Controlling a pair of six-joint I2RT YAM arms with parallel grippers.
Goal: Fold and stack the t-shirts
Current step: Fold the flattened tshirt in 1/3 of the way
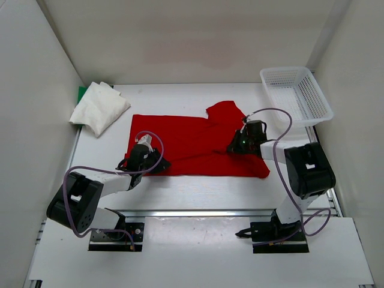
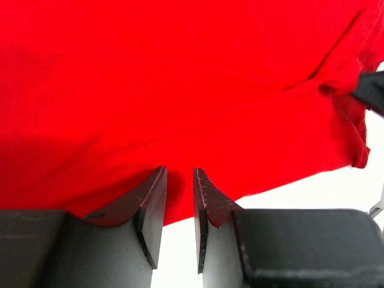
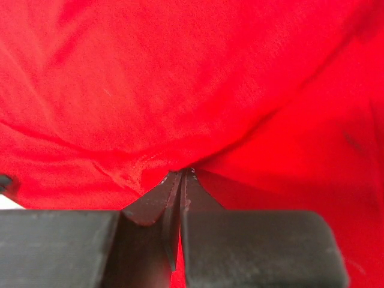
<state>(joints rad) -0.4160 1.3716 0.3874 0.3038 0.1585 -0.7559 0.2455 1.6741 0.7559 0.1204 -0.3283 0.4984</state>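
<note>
Three shirts show from above. The red shirt (image 1: 192, 141) lies spread flat across the middle of the desk (image 1: 180, 195), one sleeve pointing toward the back. The white shirt (image 1: 99, 108) sits folded in the far left corner, and a strip of the green shirt (image 1: 81, 92) peeks out from under its back edge. Well apart from these, the basket (image 1: 297, 96) stands in the far right corner. The left arm (image 1: 78, 198) reaches to the red shirt's near left edge, and the right arm (image 1: 309, 171) reaches onto its right part, below the sleeve. From up here we cannot tell how either pair of jaws stands.

One step closer, at the left wrist, we see the red shirt (image 2: 180, 90) filling most of the picture, with its hem running aslant across bare desk (image 2: 312, 186). The left jaws stand a little apart at that hem. Red cloth shows through the gap between them, lying flat, so we see no pinch. A dark bit of the right arm (image 2: 373, 90) cuts in at the right border.

At the right wrist, red shirt (image 3: 192, 78) covers nearly everything. The right jaws are pressed together, and the cloth puckers into creases that run to their tips, so we read them as clamped on the red shirt.
</note>
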